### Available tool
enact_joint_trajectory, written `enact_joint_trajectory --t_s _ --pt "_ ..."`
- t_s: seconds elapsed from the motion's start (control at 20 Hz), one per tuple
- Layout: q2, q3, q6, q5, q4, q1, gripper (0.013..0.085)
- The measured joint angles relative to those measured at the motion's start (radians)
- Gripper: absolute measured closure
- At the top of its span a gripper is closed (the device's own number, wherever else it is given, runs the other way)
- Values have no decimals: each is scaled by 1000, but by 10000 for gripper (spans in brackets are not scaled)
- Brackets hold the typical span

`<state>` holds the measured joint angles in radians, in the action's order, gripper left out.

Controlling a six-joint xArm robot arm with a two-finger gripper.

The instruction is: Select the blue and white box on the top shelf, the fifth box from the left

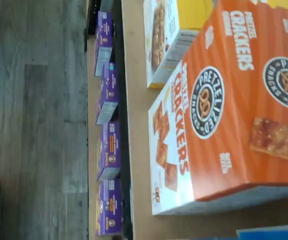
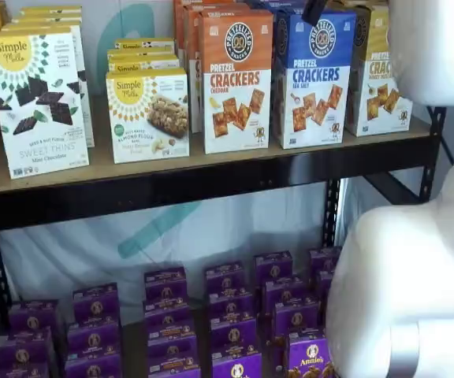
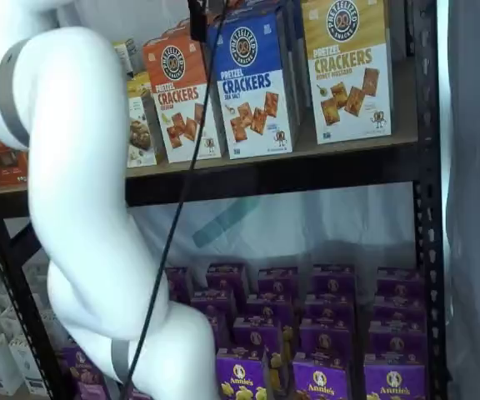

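The blue and white box (image 2: 315,75) stands upright on the top shelf (image 2: 211,163), between an orange-topped cracker box (image 2: 236,79) and a yellow-topped one (image 2: 378,79). It shows in both shelf views (image 3: 252,83). Only a black fingertip of my gripper (image 2: 314,11) hangs from the view's top edge, just above the blue box's top. In a shelf view the gripper (image 3: 197,23) shows as one dark finger with a cable beside it. No gap can be seen. The wrist view has the orange box (image 1: 234,110) on its right side, with a thin blue sliver (image 1: 271,233) at the frame's edge.
Simple Mills boxes (image 2: 38,98) stand further along the top shelf (image 3: 348,146). Several small purple boxes (image 2: 235,315) fill the lower level. My white arm (image 3: 82,208) stands between the camera and the shelves. A black upright (image 3: 423,167) edges the frame.
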<state>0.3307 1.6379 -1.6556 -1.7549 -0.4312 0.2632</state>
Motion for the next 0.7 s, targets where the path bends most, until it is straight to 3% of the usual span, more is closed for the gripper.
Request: enact_joint_trajectory --t_s 0.7 --pt "-121 97 -15 -1 10 3 130"
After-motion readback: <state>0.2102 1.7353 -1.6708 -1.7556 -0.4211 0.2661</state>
